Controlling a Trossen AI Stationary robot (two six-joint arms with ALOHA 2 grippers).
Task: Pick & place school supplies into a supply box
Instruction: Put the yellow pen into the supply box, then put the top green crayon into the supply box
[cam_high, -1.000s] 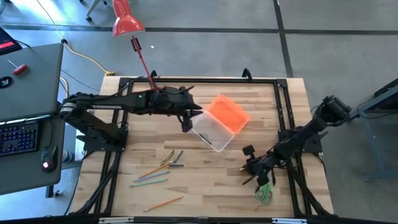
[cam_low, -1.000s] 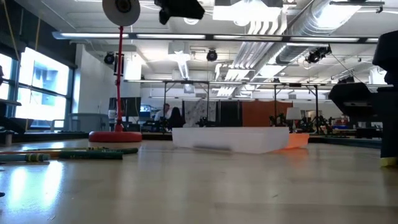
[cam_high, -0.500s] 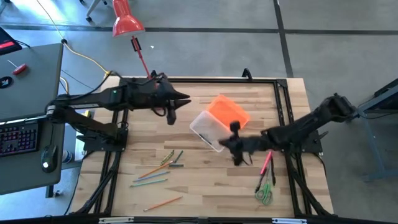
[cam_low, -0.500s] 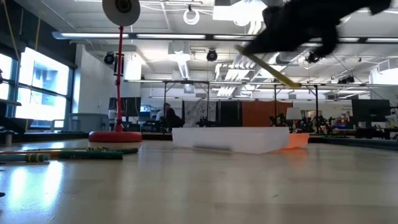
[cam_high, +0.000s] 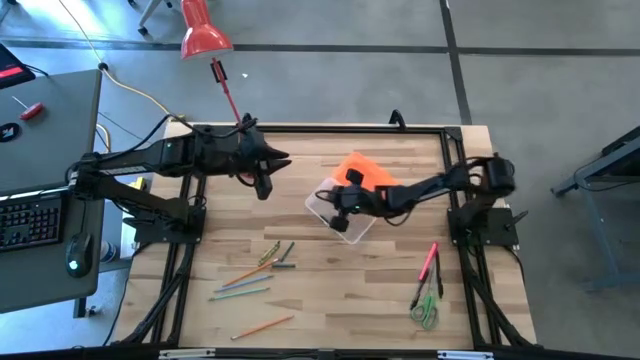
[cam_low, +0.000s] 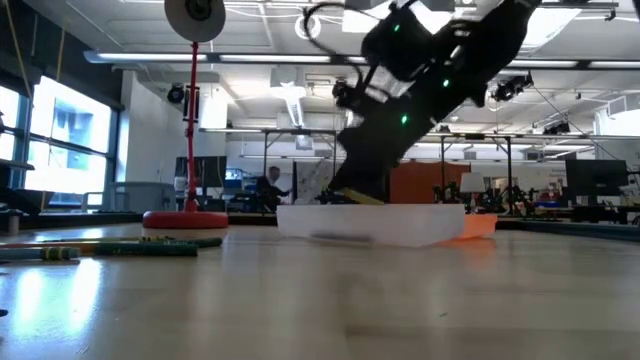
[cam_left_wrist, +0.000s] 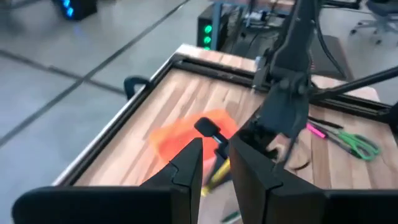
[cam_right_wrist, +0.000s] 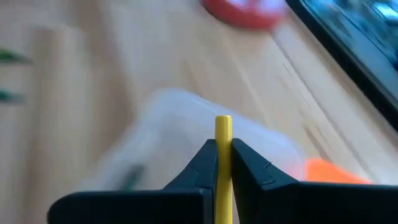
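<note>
The supply box (cam_high: 345, 218) is a clear tray lying open on the table's middle, with its orange lid (cam_high: 366, 176) at its far right side. My right gripper (cam_high: 338, 203) hangs over the box's left end, shut on a yellow pencil (cam_right_wrist: 224, 127). My left gripper (cam_high: 262, 185) hovers to the left of the box, fingers slightly open and holding nothing. Several pencils and pens (cam_high: 255, 275) lie loose on the near left of the table. Green-handled scissors (cam_high: 425, 310) and a pink pen (cam_high: 430, 262) lie near the right edge. My right gripper pinches the yellow pencil between its two fingers (cam_right_wrist: 208, 155); one end (cam_right_wrist: 224, 121) sticks out beyond the fingertips. The fingers slant down from the table's right. The pencil (cam_low: 356, 197) is tilted just above the box rim; I cannot tell whether its lower end touches the box.
The red lamp's round base (cam_low: 185, 218) stands on the far left of the table, its stem (cam_high: 228, 95) leaning out beyond the far edge. A black frame (cam_high: 455, 160) borders the table. Bare wood lies between the box and the loose pencils.
My right gripper has swung from the scissors near the right edge, up and toward the far left, carrying the yellow pencil over the box. The pink pen and scissors stayed where they were. My left gripper has drawn back from the box toward the table's left.
</note>
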